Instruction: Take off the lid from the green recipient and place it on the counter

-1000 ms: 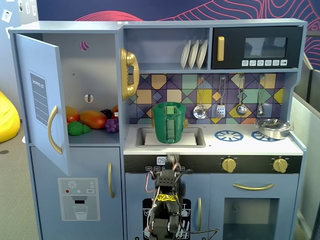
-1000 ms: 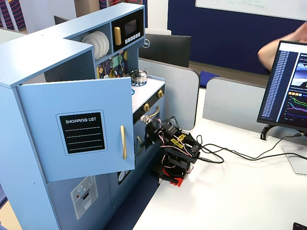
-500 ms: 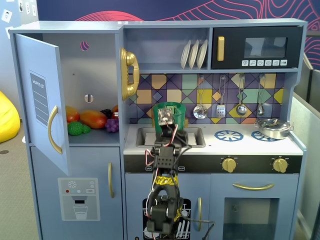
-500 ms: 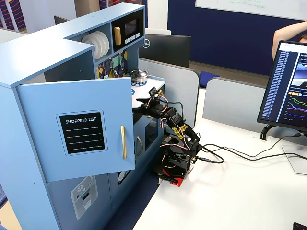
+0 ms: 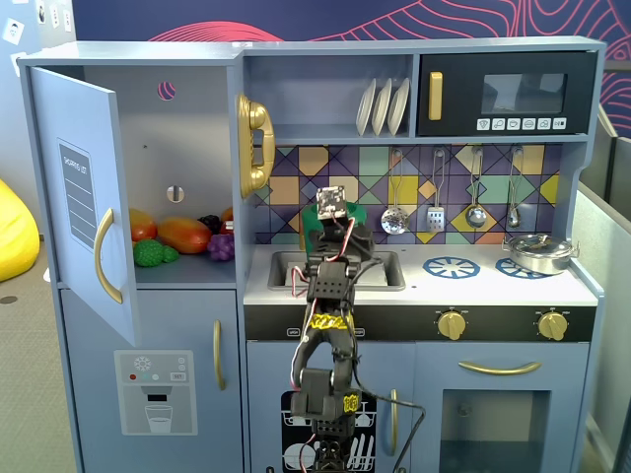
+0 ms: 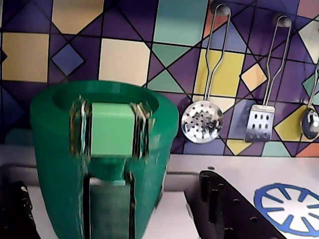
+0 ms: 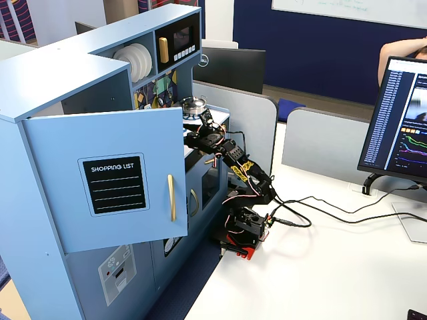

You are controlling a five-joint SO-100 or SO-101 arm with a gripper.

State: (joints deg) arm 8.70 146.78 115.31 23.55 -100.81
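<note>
Wrist view dominated by the green recipient (image 6: 60, 164), tall dark-green tapered cup standing in the sink in front of the tiled backsplash (image 6: 124, 55); light-green ribbed strip runs down its front face; a lighter green square block, apparently the lid's knob (image 6: 112, 128), sits at the cup's mouth, flanked left and right by thin metallic-looking pieces pressed against it; the flat disc of the lid cannot be made out separately; dark gripper (image 6: 119, 219) parts enter from the bottom edge, one at the lower left corner, one to the right of the cup, so the fingers appear spread with the cup between them, touching nothing that I can confirm; a slotted spoon (image 6: 202, 122) and a small spatula (image 6: 259, 123) hang on the wall to the right of the cup, a ladle at the right edge; blue burner print (image 6: 294, 209) at lower right of the worktop. In a fixed view the arm (image 5: 330, 335) rises in front of the toy kitchen and reaches over the sink (image 5: 389, 268); a sliver of the green cup shows behind the wrist; silver pot (image 5: 537, 252) stands on the far right burner, well apart; fridge door (image 5: 84, 197) hangs open with toy fruit on the shelf. In the other fixed view the arm base sits on a white desk beside the kitchen.
</note>
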